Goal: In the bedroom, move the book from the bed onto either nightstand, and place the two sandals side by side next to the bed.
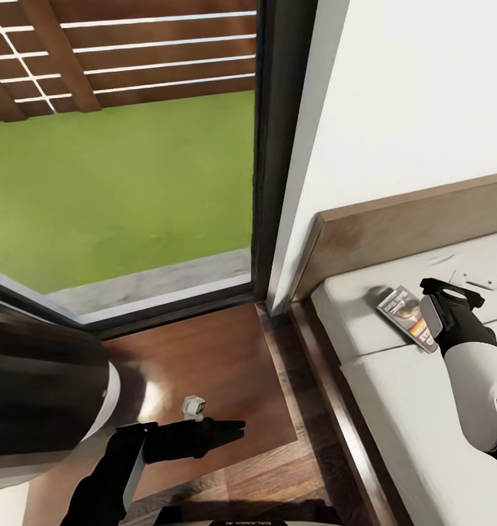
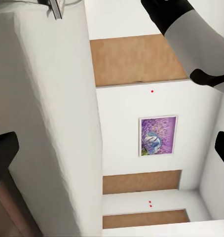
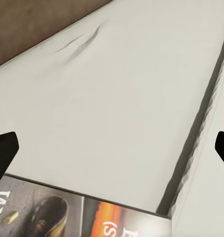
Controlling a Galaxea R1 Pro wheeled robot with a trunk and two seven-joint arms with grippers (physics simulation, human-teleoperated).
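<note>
The book [image 1: 408, 317] is seen lying flat on the white mattress of the bed [image 1: 395, 409], near the headboard [image 1: 395, 234], at about 3 o'clock in the head view. The right hand [image 1: 453, 288] is held directly over the book's 3 o'clock edge; in the right wrist view its two dark fingertips [image 3: 4, 148] are spread wide, with the book's cover [image 3: 67, 212] (orange band and white lettering visible) between them, and nothing is gripped. The nightstand [image 1: 205, 365] is found at 7 o'clock, between the bed and the window [image 1: 117, 168]. The left hand [image 1: 230, 427] is held above its glossy top, fingers apart and empty.
</note>
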